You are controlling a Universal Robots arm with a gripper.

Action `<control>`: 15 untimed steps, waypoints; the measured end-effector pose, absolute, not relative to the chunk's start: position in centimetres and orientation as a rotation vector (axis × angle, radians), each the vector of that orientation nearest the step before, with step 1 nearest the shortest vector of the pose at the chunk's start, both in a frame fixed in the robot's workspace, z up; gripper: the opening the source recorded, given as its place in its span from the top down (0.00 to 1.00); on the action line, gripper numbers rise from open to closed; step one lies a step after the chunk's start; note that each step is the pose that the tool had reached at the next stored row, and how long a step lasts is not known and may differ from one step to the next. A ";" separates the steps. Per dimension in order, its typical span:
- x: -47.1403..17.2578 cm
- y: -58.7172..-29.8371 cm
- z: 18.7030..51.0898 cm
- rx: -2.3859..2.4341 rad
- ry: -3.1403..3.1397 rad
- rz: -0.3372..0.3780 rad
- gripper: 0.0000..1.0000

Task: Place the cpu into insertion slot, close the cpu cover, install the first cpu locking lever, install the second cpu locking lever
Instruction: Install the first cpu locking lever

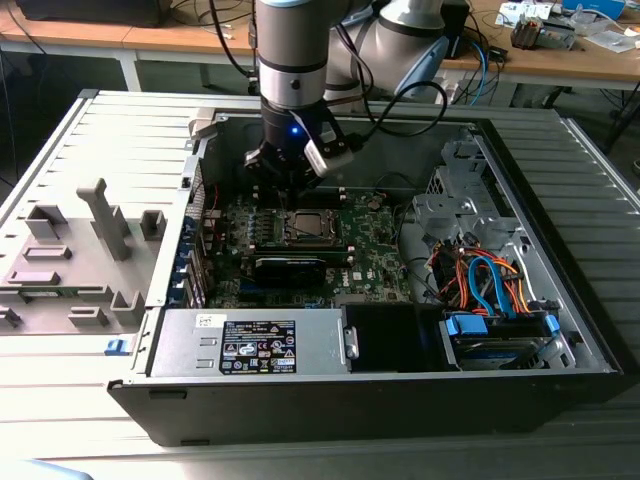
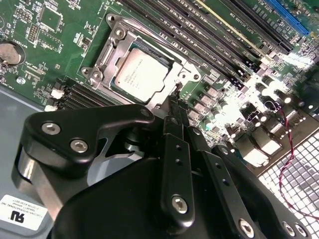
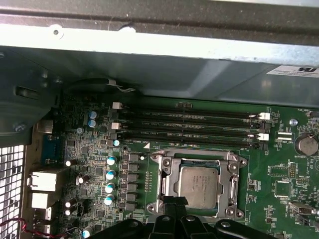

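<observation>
Gripper [image 2: 175, 107] fingers pressed together, holding nothing, tips at the edge of the cpu cover [image 2: 175, 69], which lies flat over the cpu [image 2: 141, 74]; cpu sits in the insertion slot [image 3: 198, 185] on the motherboard [image 3: 279, 164], beside the memory slots [image 3: 189, 124]

A: Where does the exterior view sit?
B: High, well back from the open computer case [image 1: 330, 380], looking down into it; the arm [image 1: 292, 60] enters at twelve o'clock.
A: The wrist cameras?
B: Both close above the green motherboard [image 3: 279, 164], sharing the cpu [image 2: 140, 75] from opposite sides.
</observation>
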State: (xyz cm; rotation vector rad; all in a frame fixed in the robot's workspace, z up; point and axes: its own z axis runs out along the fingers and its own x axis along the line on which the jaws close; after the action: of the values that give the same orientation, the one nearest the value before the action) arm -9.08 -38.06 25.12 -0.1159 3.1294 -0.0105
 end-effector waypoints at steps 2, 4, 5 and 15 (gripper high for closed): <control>-9.1 -38.1 25.1 -0.116 3.129 -0.010 0.89; -9.2 -38.1 25.1 -0.116 3.129 -0.011 0.89; -9.2 -38.1 25.1 -0.116 3.129 -0.010 0.89; -9.5 -38.1 25.1 -0.116 3.129 -0.011 0.89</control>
State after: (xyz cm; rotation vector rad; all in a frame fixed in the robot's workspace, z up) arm -9.54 -38.06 25.12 -0.1159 3.1294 -0.0105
